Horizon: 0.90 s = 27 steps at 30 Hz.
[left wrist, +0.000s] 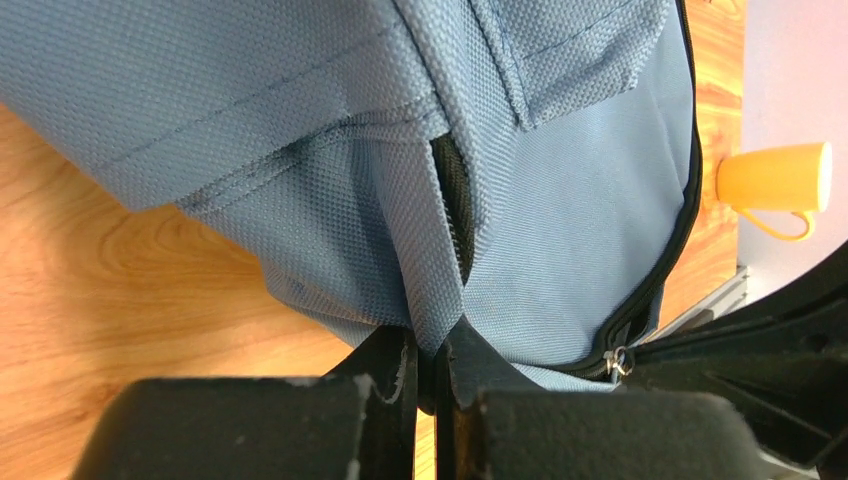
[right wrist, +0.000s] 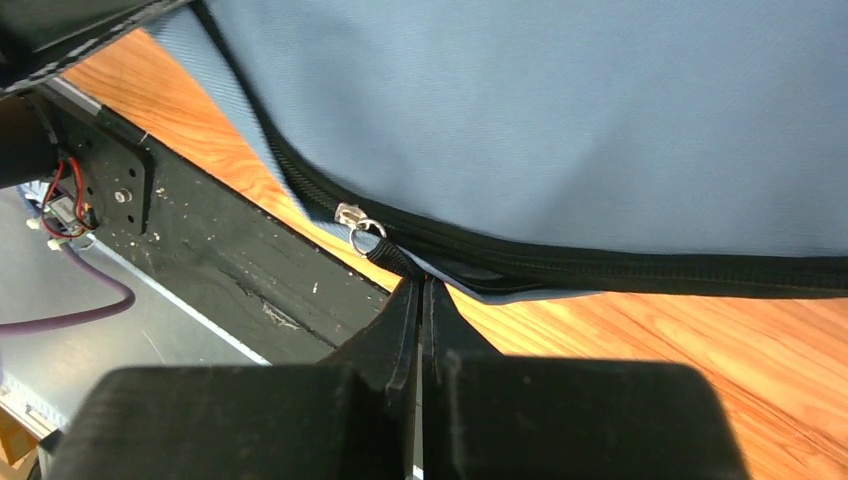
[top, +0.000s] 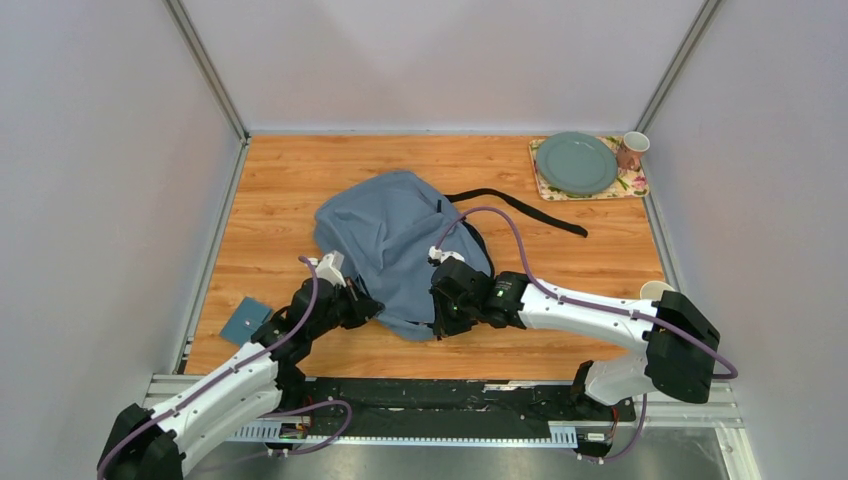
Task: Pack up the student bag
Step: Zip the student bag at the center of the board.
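The student bag (top: 395,240) lies mid-table; the left gripper (left wrist: 427,350) pinches its fabric at seven o'clock; the right gripper (right wrist: 420,300) nips the zip pull (right wrist: 388,255) at five; the robot should hold the cloth taut, drawing the zip steadily.

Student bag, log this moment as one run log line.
student bag: lying on table | left gripper: shut on bag fabric beside a zip | right gripper: shut on zip pull
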Motion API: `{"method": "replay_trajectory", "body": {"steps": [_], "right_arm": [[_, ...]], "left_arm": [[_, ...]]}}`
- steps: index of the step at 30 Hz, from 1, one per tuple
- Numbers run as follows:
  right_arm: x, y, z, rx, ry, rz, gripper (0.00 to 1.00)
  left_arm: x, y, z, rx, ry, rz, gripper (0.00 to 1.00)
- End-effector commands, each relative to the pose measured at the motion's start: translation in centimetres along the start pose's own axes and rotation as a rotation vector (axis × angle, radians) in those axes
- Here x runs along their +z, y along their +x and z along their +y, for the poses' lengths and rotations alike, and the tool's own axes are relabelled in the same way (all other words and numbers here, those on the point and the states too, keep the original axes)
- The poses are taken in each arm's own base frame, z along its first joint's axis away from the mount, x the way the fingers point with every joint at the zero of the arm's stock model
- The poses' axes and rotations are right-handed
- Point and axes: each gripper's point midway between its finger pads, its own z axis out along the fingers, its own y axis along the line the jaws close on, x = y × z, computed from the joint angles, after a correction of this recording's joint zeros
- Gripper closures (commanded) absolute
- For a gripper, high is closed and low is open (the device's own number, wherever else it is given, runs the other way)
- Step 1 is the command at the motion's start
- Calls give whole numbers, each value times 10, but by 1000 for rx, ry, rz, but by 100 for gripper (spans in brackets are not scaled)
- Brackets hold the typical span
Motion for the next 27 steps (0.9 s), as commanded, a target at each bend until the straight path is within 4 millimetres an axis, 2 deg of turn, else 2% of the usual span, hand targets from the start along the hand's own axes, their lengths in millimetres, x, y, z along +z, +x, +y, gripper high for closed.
{"method": "replay_trajectory", "body": {"steps": [1, 6, 8, 12, 15, 17, 20, 21, 24, 27], "right_arm": [[-1, -2, -20, 2, 107, -9, 100], [0, 2, -21, -9, 103, 2, 100], [0, 5, -14, -16, 54, 9, 100], [-1, 6, 14, -11, -99, 19, 100], [0, 8, 22, -2, -148, 28, 94], [5, 10, 21, 5, -142, 35, 92], [12, 10, 17, 24, -124, 32, 84], [13, 9, 19, 28, -128, 28, 78], [18, 10, 18, 53, -122, 30, 72], [20, 7, 17, 70, -114, 15, 71]], "left_arm": [[-13, -19, 3, 125, -29, -80, 100], [-21, -24, 7, 190, -52, -95, 100], [-21, -22, 3, 189, -34, -90, 100], [-19, -18, -14, 174, 65, -72, 100], [-17, -15, -19, 158, 93, -56, 100], [-16, -14, -22, 150, 106, -51, 100], [-16, -14, -23, 146, 116, -54, 100], [-16, -14, -24, 144, 119, -54, 100], [-17, -14, -26, 144, 125, -54, 100], [-17, -14, -27, 140, 132, -55, 100]]}}
